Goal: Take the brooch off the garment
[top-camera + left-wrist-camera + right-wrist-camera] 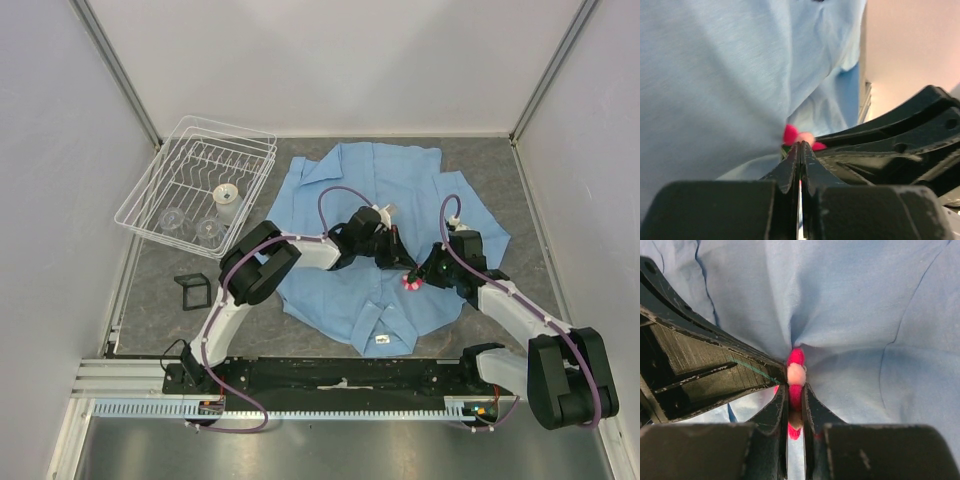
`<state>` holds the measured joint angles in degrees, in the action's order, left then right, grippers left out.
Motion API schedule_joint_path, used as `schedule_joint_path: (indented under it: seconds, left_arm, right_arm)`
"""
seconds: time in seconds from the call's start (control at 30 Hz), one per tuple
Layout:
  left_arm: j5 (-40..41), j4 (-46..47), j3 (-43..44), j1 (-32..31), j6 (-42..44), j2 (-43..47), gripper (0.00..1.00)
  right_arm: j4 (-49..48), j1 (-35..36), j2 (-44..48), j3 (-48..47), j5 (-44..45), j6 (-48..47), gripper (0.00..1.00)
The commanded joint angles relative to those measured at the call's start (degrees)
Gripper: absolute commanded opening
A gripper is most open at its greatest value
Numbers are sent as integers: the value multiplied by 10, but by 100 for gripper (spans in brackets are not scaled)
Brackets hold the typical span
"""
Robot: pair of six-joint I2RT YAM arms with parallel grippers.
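Observation:
The light blue garment point(340, 200) lies spread flat on the grey table. The pink-red brooch point(410, 283) with some pale petals sits on the shirt's right part. My right gripper point(418, 277) is shut on the brooch point(796, 372), petals squeezed between its jaws point(795, 388). My left gripper point(397, 252) reaches in from the left and is shut, tips point(800, 144) right beside the brooch point(792, 135), with fabric point(715, 75) bunched into them. The cloth point(855, 300) puckers around the pin. The left fingers point(715, 370) touch the right ones.
A white wire dish rack point(200, 185) holding a cup point(227, 195) and glasses stands at the back left. A small black frame point(192, 290) lies left of the shirt. The collar's white label point(382, 340) faces the near edge. Walls enclose three sides.

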<state>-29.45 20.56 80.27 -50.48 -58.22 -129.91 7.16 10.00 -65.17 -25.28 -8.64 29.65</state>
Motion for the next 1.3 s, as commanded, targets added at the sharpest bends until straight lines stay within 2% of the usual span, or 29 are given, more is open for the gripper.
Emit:
schedule_joint_path:
  seconds: [0.0,0.13,0.27,0.37,0.43,0.47,0.57,0.77,0.93,1.03,1.13,1.27]
  left_arm:
    - [-70,130,-32,-33,-74,73,2]
    - [-35,74,-36,-29,-36,91,2]
    - [-4,70,-89,-18,-19,115,2]
    - [38,30,-110,-16,39,132,2]
    - [39,26,-121,-16,49,136,4]
    - [34,33,-133,-16,51,136,5]
    - [28,68,-159,-17,51,134,7]
    - [23,85,-169,-27,70,119,7]
    - [14,103,-158,-36,68,91,9]
    - [12,118,-166,-37,65,98,15]
    - [25,102,-185,-36,73,133,27]
    - [35,85,-201,-33,83,186,50]
  right_arm:
    - [0,20,-9,-3,-38,-2,0]
    - [5,20,12,1,-23,10,0]
    - [16,20,49,2,10,18,0]
    - [43,17,53,-2,37,31,2]
    - [55,11,51,-8,27,42,15]
    - [58,10,50,-11,18,46,27]
    - [79,6,51,-33,1,52,37]
    - [135,-8,33,-86,6,14,54]
    - [152,-8,2,-122,-14,-16,56]
    - [159,-8,-37,-130,-23,-24,52]
    - [152,-10,-34,-120,-20,-23,50]
    - [150,-14,-35,-114,-28,-18,50]
